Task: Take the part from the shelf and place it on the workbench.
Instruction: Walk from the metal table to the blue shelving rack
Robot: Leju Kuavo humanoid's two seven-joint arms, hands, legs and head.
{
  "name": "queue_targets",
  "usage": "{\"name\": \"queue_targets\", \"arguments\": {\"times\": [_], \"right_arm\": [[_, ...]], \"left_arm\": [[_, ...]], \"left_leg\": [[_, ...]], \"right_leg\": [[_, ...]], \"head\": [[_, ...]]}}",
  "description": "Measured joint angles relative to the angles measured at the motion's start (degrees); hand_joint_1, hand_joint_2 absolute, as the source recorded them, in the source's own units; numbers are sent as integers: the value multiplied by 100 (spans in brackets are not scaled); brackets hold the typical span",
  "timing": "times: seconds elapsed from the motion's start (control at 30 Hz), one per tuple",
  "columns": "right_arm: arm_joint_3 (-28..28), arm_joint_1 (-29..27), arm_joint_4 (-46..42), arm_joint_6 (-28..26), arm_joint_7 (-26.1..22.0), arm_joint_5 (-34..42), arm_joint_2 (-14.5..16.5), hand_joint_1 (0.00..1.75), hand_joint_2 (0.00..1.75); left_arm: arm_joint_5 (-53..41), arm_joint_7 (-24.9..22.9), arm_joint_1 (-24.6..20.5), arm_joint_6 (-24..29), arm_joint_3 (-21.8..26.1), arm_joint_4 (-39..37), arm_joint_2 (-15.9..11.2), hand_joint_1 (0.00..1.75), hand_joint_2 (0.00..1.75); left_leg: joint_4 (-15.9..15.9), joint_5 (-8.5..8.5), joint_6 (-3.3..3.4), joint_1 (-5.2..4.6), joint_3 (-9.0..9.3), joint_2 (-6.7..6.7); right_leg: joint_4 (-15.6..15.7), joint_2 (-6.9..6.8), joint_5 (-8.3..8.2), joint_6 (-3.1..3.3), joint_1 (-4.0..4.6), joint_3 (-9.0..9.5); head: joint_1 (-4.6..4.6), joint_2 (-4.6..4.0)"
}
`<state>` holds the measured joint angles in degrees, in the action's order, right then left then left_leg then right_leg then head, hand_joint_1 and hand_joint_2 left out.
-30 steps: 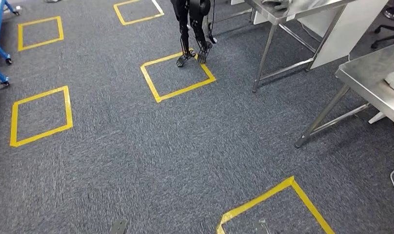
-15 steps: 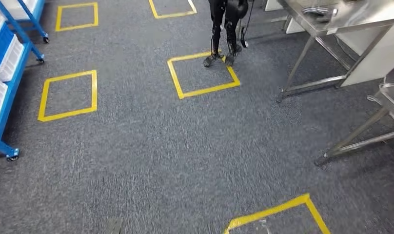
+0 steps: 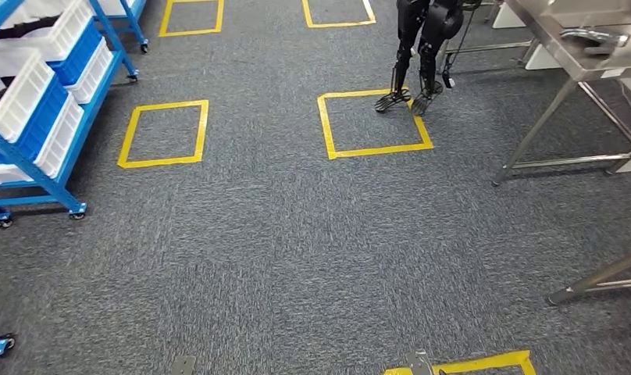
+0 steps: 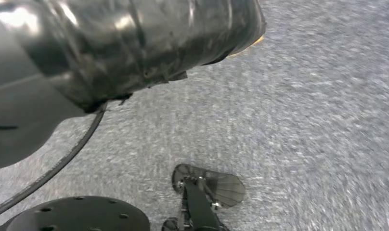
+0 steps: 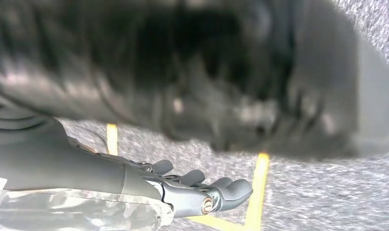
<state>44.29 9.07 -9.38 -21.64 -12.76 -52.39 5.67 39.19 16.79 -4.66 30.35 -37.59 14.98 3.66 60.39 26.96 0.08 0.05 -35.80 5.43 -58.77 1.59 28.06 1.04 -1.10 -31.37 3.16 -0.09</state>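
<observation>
The right hand appears in the right wrist view with its dark fingers extended side by side and slightly curved. Nothing is visible between them. A clear, glassy shape lies against the underside of the hand near the wrist; whether the hand holds it cannot be told. Below the fingers lies grey carpet crossed by yellow tape lines. For the left hand, the pictures do not establish how far it is open or what it has hold of.

In the head view, the blue shelf serves as the landmark. It stands on castors at the left edge of the grey carpet floor and carries white and blue bins on tilted tiers. The contents of the bins are not visible, so the part cannot be located.

Just beside the shelf, toward the centre of the floor, lies a yellow tape square. A second yellow square lies farther from the shelf. At its far corner stand the black legs of another robot, feet touching the tape. Well apart from the shelf, at the opposite side of the floor, stands a steel workbench on thin metal legs, with a metallic object resting on its top.
</observation>
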Motion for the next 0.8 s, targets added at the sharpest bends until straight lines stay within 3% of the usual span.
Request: {"name": "queue_targets", "arguments": {"times": [0.07, 0.13, 0.17, 0.2, 0.3, 0.37, 0.43, 0.5, 0.57, 0.63, 0.67, 0.7, 0.73, 0.8], "right_arm": [[-1, -27, 1, 89, -20, -80, -2, 0, 0], [-8, -84, 2, 179, 8, -210, -2, 0, 0], [-12, -113, 4, 217, 31, -281, -1, 0, 0], [-17, -134, 6, 248, 53, -346, 2, 0, 0], [-35, -151, 14, 298, 86, -457, 13, 0, 0], [-56, -149, 15, 309, 90, -490, 15, 0, 0], [-72, -149, 15, 318, 78, -504, 17, 0, 0], [-83, -142, 14, 321, 35, -500, 20, 0, 0], [-97, -139, 14, 324, -10, -485, 22, 0, 0], [-108, -156, 17, 328, -27, -468, 27, 0, 0], [-109, -169, 20, 330, -32, -457, 31, 0, 0], [-110, -177, 22, 330, -37, -445, 37, 0, 0], [-111, -180, 24, 328, -41, -432, 43, 0, 0], [-112, -167, 25, 320, -44, -414, 46, 0, 0]], "left_arm": [[41, 19, -7, 92, 1, -3, 2, 0, 0], [93, 8, -19, 166, 2, -3, 11, 0, 0], [115, -18, -17, 195, 2, -4, 16, 0, 0], [138, -54, -14, 219, 2, -4, 18, 0, 0], [170, -159, -21, 255, 4, -7, 15, 0, 0], [172, -223, -37, 261, 4, -8, 15, 0, 0], [161, -297, -38, 263, 4, -13, 15, 0, 0], [132, -355, -36, 267, 4, -19, 21, 0, 0], [104, -366, -52, 279, 4, -20, 34, 0, 0], [95, -318, -65, 291, 4, -21, 49, 0, 0], [94, -280, -62, 295, 5, -21, 53, 0, 0], [95, -242, -57, 295, 5, -21, 54, 0, 0], [98, -207, -52, 290, 5, -21, 54, 0, 0], [115, -144, -50, 260, 4, -21, 54, 0, 0]], "left_leg": [[596, 320, -43, -3, -290, -325], [1232, 556, -76, 11, -614, -447], [1320, 536, -83, 14, -662, -472], [1187, 416, -81, 15, -597, -498], [108, -43, -22, -15, -37, -755], [-192, -87, 45, -59, 120, -848], [-210, -104, 111, -64, 134, -735], [-267, -128, 180, -39, 176, -627], [-296, -137, 231, -26, 202, -523], [-293, -133, 255, -39, 205, -390], [-291, -131, 259, -47, 210, -310], [-288, -130, 260, -52, 218, -225], [-286, -129, 258, -56, 229, -140], [-274, -125, 245, -59, 233, 8]], "right_leg": [[26, -138, -9, 38, 8, 17], [20, -308, 12, 48, 23, 21], [16, -392, 28, 46, 26, 27], [12, -466, 45, 39, 26, 38], [2, -641, 108, -14, 40, 97], [9, -728, 139, -72, 59, 133], [28, -793, 160, -136, 62, 166], [-121, -620, 285, -191, 46, 128], [-702, -326, 586, -206, 33, -147], [-1407, -217, 819, -199, 38, -540], [-1559, -202, 793, -190, 41, -655], [-1487, -185, 652, -172, 45, -666], [-1205, -140, 424, -145, 50, -575], [-432, 123, 19, -81, 57, -278]], "head": [[46, 0], [61, 0], [62, 0], [62, 0], [61, 0], [57, -1], [58, -1], [35, -1], [-4, -1], [-18, -1], [-18, -1], [-18, -1], [-18, -1], [-17, 0]]}}
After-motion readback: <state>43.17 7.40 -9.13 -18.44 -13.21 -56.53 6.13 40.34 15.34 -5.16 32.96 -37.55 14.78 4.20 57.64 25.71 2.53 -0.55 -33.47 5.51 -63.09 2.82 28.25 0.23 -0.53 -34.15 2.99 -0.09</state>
